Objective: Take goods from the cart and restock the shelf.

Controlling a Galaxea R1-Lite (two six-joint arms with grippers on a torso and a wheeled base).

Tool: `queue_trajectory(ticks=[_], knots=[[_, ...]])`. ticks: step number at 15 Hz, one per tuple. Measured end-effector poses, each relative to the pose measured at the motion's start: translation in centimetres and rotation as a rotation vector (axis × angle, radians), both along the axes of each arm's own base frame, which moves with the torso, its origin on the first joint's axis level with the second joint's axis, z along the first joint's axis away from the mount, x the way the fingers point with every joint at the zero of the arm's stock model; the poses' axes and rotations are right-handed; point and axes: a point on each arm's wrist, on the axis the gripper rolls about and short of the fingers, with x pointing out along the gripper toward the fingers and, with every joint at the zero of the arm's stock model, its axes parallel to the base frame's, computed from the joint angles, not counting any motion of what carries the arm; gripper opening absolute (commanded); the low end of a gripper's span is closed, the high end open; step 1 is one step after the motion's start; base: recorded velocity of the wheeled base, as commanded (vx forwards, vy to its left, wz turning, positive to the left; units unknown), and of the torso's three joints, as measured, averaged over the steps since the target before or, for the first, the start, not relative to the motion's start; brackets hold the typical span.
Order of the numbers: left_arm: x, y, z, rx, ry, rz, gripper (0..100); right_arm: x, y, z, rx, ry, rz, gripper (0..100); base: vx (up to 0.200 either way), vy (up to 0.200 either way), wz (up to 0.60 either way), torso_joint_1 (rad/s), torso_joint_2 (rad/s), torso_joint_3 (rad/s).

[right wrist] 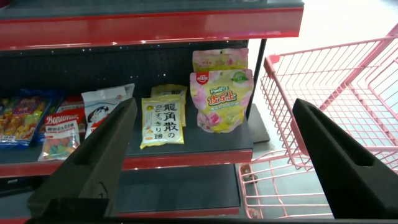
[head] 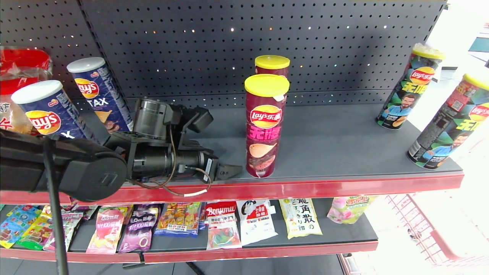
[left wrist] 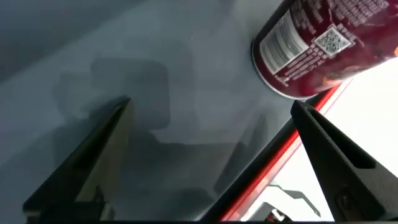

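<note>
- Partly, the left claw [left wrist: 211, 106] was hidden in the head view behind its own wrist, with a single dark finger [head: 229, 172] poking out. Its wrist view showed both fingers spread wide with nothing between them, low over the top shelf [head: 336, 141].
- Just beside that finger, but apart from it, the maroon can [head: 265, 126] stood upright near the shelf's red front edge. A second maroon can [head: 272, 65] right behind it showed little more than its yellow lid.
- From the left wrist, the maroon can was cut off above its base and lower label.
- At the far left a red bag [head: 19, 68] ran off the frame. Of the two blue cans [head: 100, 91] next to it, the nearer one was partly covered by the arm.
- Bare shelf lay open between the maroon can and the two green cans [head: 410, 86] at the right end, the outer one close to the front corner.
- Lower down, the right claw [right wrist: 213, 124] was also spread and held nothing, facing the lower shelf [right wrist: 186, 158] with its snack packets [right wrist: 224, 99].
- The pink cart [right wrist: 336, 124] stood just beside that shelf, its basket largely cut off; the head view caught a corner of it.
</note>
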Motion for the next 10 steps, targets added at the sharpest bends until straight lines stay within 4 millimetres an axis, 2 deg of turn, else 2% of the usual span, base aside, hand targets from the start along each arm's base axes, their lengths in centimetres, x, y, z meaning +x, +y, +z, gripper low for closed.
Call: queue_trajectory(ticks=[10], knots=[[1.0, -1.3, -0.1, 0.008, -0.018, 0.010, 100, 0.0, 0.0, 0.0, 0.000, 0.000, 0.000, 100, 0.000, 0.000, 0.00, 0.000, 0.00, 0.000]])
